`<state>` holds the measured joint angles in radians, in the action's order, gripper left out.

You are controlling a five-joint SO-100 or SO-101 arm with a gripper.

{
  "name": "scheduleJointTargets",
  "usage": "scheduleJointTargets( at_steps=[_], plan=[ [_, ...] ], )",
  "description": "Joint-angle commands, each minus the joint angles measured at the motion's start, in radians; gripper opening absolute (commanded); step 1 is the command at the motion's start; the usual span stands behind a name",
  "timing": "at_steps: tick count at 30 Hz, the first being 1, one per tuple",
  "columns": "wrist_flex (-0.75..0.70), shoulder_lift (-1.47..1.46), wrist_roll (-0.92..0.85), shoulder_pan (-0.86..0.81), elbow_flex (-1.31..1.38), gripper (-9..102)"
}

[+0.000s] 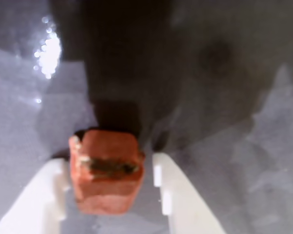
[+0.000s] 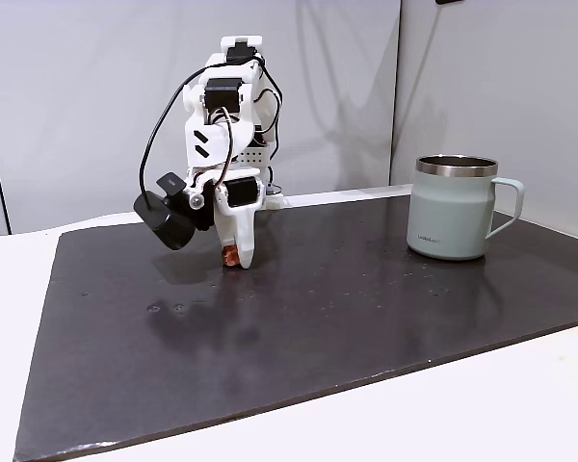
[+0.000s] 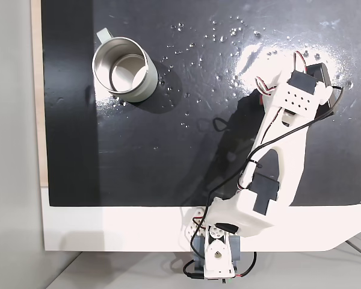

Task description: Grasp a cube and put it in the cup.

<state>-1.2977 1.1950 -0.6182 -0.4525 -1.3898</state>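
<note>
Cube [image 1: 106, 170], small reddish-brown matte block with a dark scuffed band across its face, sits lower centre of the wrist view between the two white plastic fingers [image 1: 178, 195] of the gripper [image 1: 110, 168]. We read the jaws as still closing around it but cannot confirm both pads touch; the right finger looks just beside it with a thin gap. In a fixed view the cube [image 2: 229, 254] peeks out at the fingertips, left of centre, right at the dark slate mat [image 2: 366, 318], so we judge it barely lifted, if at all.

Farther off, the pale sage-green insulated mug with steel rim and side handle [image 2: 453, 217] stands well apart at right; from above it [image 3: 123, 69] sits upper left with its mouth open and empty.

Risks: a one-sided hold could let the cube twist or drop on lift. The long carry to the mug adds shake. A low approach could clip the rim and tip it.
</note>
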Motion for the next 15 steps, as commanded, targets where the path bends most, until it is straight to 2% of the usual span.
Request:
scheduleJointTargets(
  at_steps=[1, 5, 15],
  plan=[
    [0.014, 0.015, -0.015, -0.021, 0.002, 8],
    [0.011, 0.020, -0.025, -0.037, 0.002, 3],
    [-0.023, 0.084, -0.005, -0.043, 0.002, 2]
  ],
)
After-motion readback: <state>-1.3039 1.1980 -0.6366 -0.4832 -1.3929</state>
